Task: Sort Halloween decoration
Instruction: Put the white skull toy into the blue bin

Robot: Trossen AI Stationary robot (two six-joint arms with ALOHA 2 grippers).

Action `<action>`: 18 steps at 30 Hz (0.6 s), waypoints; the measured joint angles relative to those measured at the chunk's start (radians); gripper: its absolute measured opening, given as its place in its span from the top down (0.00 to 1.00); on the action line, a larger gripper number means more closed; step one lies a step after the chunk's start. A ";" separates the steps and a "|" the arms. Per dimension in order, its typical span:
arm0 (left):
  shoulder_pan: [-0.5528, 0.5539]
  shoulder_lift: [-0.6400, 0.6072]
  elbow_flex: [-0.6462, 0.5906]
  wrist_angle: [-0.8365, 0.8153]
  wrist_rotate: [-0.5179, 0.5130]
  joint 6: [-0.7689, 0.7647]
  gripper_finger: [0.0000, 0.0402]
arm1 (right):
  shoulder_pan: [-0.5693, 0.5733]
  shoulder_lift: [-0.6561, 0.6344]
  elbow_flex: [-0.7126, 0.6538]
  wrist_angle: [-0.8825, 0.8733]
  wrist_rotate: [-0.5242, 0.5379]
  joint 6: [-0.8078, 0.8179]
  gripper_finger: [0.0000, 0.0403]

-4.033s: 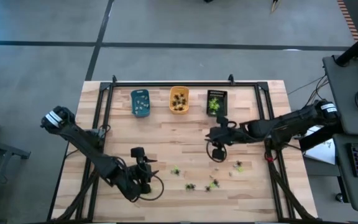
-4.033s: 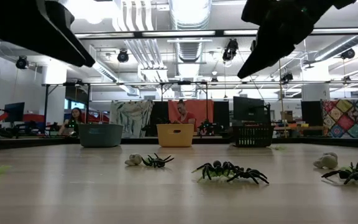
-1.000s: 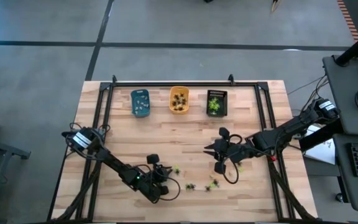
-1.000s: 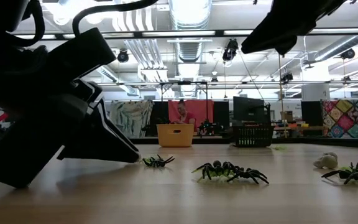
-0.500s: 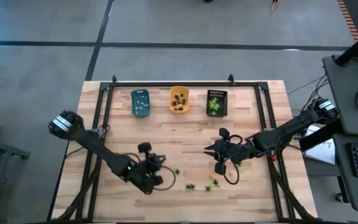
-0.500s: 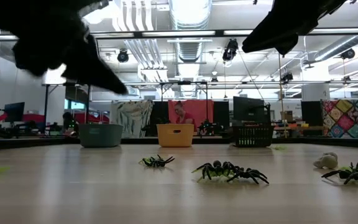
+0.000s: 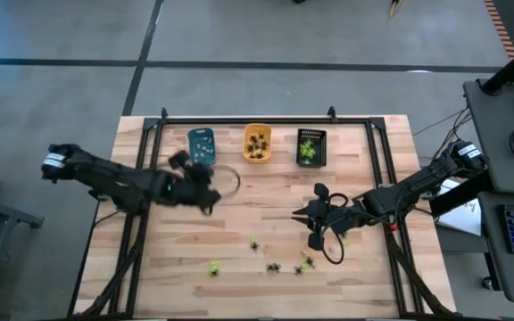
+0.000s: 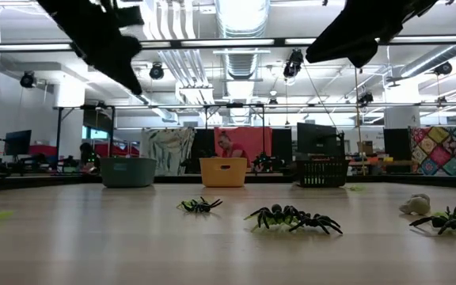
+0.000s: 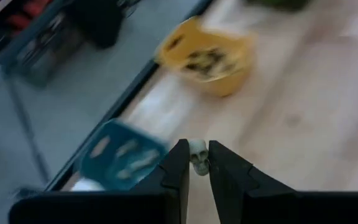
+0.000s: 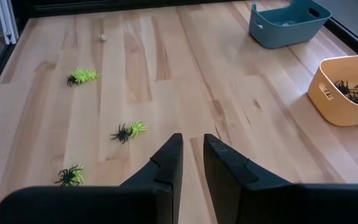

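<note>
The Halloween decoration is tiny plastic figures. Black and yellow-green spiders [image 7: 273,267] lie scattered on the table's near half, and a pale skull [image 8: 415,204] lies at the right. My left gripper [image 7: 208,178] hangs high above the table just short of the blue tray [image 7: 201,145], shut on a tiny pale skull [image 9: 198,155]. My right gripper [image 7: 300,212] hovers right of the table's middle, its fingers [image 10: 173,149] a narrow gap apart with nothing between them. Three pairs of spiders [image 10: 129,130] lie ahead of it. My left gripper pinches the tiny skull's two sides [image 9: 198,163] between its two fingertips, at their free ends. The fingers slant down toward the far edge. The skull is lifted clear of the table, and its top pokes out beyond the fingertips.
Three small trays stand in a row at the far edge: blue, orange [image 7: 257,143] with black spiders, black [image 7: 310,147] with green ones. A dark rail frame [image 7: 248,119] borders the table. Bare wood lies between the trays and the scattered figures.
My left gripper has risen from the table's near part, where it stood by a black spider, and swung up toward the far edge and the blue tray, tipping more level. The pale skull that lay beside that spider is gone from the table.
</note>
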 joint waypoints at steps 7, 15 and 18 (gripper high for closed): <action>0.353 -0.050 -0.080 0.082 0.173 0.171 0.91 | -0.015 0.000 0.000 -0.003 0.060 -0.072 0.87; 0.720 -0.001 -0.164 0.301 0.446 0.366 0.91 | -0.073 0.000 0.000 -0.003 0.076 -0.107 0.87; 0.793 0.024 -0.169 0.323 0.466 0.406 0.91 | -0.089 0.000 0.000 -0.003 0.077 -0.106 0.87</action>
